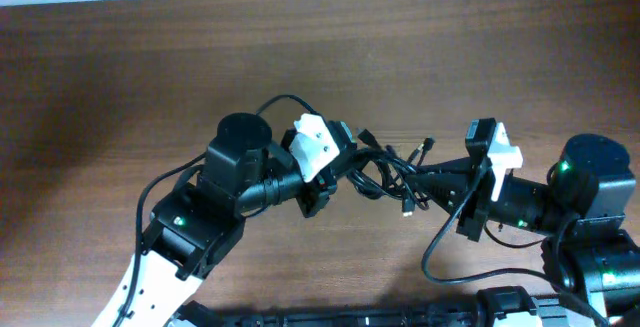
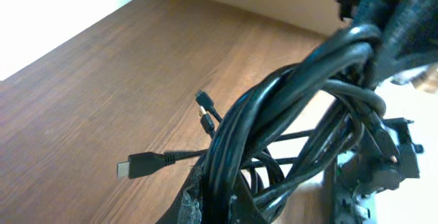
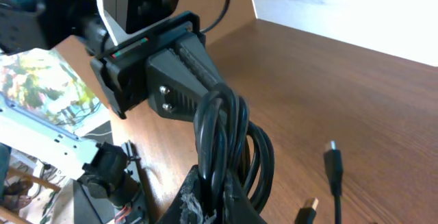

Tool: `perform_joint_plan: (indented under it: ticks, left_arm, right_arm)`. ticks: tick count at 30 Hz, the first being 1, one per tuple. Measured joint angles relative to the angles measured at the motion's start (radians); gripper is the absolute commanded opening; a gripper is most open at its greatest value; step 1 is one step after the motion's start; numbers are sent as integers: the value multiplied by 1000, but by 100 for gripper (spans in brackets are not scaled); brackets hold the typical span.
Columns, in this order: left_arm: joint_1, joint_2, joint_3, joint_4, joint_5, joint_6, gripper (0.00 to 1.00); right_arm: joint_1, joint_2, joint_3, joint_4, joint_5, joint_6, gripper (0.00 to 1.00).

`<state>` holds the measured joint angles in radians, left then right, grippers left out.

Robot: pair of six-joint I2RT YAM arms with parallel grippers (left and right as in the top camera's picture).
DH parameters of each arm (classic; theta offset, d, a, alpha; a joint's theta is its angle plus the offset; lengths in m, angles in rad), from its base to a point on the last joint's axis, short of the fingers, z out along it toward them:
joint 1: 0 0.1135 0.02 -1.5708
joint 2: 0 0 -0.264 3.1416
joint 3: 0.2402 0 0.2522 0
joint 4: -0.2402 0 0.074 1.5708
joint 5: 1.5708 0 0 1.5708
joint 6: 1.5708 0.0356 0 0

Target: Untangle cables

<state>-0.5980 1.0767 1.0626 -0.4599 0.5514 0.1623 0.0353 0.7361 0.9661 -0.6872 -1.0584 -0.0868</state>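
though tangled, cables [image 1: 385, 167] between both grippers [image 1: 340, 172] [image 1: 425, 179]

The cables [image 1: 385, 172] are several glossy black cords twisted into one thick, knotted bundle, strung between the left end effector [image 1: 348, 165] and the right end effector [image 1: 432, 179], each clamped on one side of it. Loose loops bulge from the middle of the span. Thin free ends stick out, closer to the right end effector: one flat plug [image 2: 133, 166] points sideways and a smaller plug [image 3: 333, 157] hangs just beside the bundle.
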Motion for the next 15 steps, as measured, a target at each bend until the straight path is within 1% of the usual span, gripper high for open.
perform_joint_plan:
  ticks: [4, 11, 13, 15]
  left_arm:
    - [-10, -2, 0, 4, -73, -86, 0]
    - [-10, -3, 0, 76, -117, -211, 0]
    - [-10, -3, 0, 102, -128, -268, 0]
    - [5, -3, 0, 136, -172, -333, 0]
  right_arm:
    - [0, 5, -2, 0, 22, 1, 4]
    - [0, 4, -2, 0, 26, 1, 4]
    - [0, 4, -2, -1, 29, 1, 4]
    - [0, -2, -2, -7, 29, 0, 4]
